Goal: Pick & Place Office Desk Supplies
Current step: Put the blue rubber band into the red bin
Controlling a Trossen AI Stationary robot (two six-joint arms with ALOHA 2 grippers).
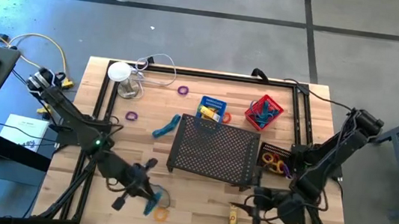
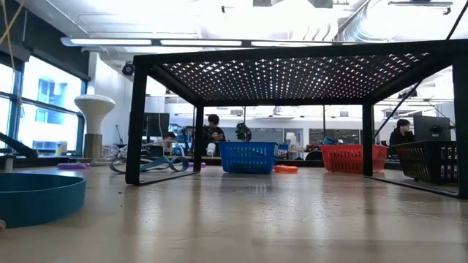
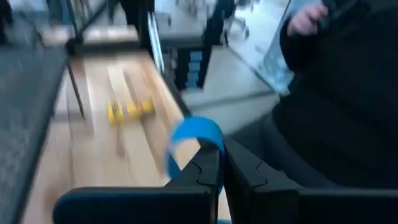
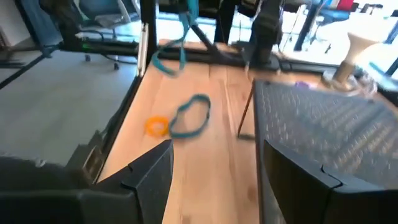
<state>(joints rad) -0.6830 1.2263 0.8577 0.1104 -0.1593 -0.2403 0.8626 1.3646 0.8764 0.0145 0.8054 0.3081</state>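
Where the high view looks straight down, table (image 1: 141, 158): butcher-block top, with bare wood mostly along the near edge between the two arms.
Mesh tray (image 1: 214, 151): one, black, upside down mid-table. The low view sees under it like a roof, which the high view can't.
Left gripper (image 3: 222, 155): near the front-left edge, jaws pinched tight on a blue rubber band (image 3: 193, 134). Its wrist view and the high view show the grip.
Right gripper (image 4: 214, 162): front-right, jaws spread wide with nothing between them.
Baskets: three, blue (image 1: 213, 107), red (image 1: 263, 112) and black (image 1: 275, 160), behind and right of the tray.
Loose blue bands (image 4: 189, 118): two, flat on the wood.
Yellow piece (image 1: 233, 218): one, just beside the right gripper.
Rings: two purple (image 1: 183, 90) (image 1: 132, 116), and two orange (image 4: 157, 126), one touching a loose band.
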